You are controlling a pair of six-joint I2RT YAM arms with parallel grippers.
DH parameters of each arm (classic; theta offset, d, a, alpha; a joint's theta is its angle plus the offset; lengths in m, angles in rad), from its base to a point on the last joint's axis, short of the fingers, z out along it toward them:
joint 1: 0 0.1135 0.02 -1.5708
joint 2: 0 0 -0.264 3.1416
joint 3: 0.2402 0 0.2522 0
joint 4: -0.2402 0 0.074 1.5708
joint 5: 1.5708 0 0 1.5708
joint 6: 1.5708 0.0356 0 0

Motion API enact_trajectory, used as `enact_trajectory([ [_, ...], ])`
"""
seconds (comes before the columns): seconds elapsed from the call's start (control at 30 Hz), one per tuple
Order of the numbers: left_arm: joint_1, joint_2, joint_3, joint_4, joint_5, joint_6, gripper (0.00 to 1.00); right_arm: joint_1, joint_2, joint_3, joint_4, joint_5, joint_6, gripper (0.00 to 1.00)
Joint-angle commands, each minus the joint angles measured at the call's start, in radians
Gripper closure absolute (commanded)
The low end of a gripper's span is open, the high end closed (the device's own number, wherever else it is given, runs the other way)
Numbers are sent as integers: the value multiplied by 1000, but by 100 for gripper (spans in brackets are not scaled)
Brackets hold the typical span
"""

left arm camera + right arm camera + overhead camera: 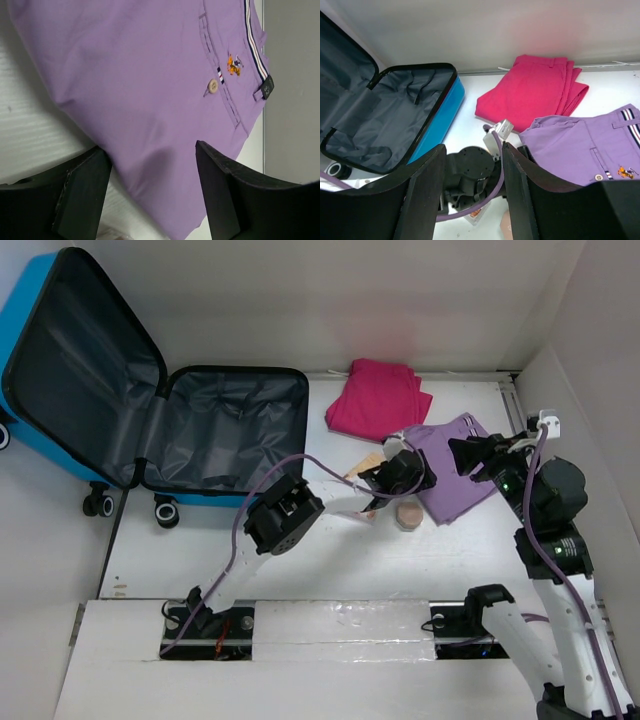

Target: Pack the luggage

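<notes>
You're in a robot test cell in a lab, not a lived-in room. Plain white panel walls close in a bare white tabletop. Two black-and-white jointed robot arms, left and right, are bolted to black mounting plates at its near edge. Loose purple cables trail along them. The household things include a bright blue hard-shell suitcase lying open, a folded pink garment and folded purple shorts, laid out on the table.

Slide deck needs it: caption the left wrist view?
Open left end effector frames a folded purple fabric garment on a white table.
</notes>
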Motion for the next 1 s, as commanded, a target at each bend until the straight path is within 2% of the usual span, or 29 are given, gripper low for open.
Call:
enact_trajectory([
  [0.0,12,66,54,-54,56,-7,37,4,-3,4,49,-13,3,45],
  [0.17,12,131,166,-75,67,-45,37,4,-13,13,49,-13,3,45],
  [0.27,12,158,189,-63,57,-82,45,4,-13,13,49,-25,3,45],
  [0.3,12,158,199,-36,56,-93,50,4,-13,13,49,-25,3,45],
  [0.33,12,169,200,-36,44,-107,63,4,-13,13,49,-39,3,45],
  [0.57,37,180,233,46,17,-101,100,4,-42,-9,71,-125,24,51],
  [0.67,60,180,232,63,47,-76,100,4,-51,-9,71,-134,24,53],
  [0.8,60,93,184,112,110,49,100,4,-51,-18,92,-134,24,53],
  [0.97,89,-92,160,92,234,302,100,4,-31,-7,101,-134,15,53],
])
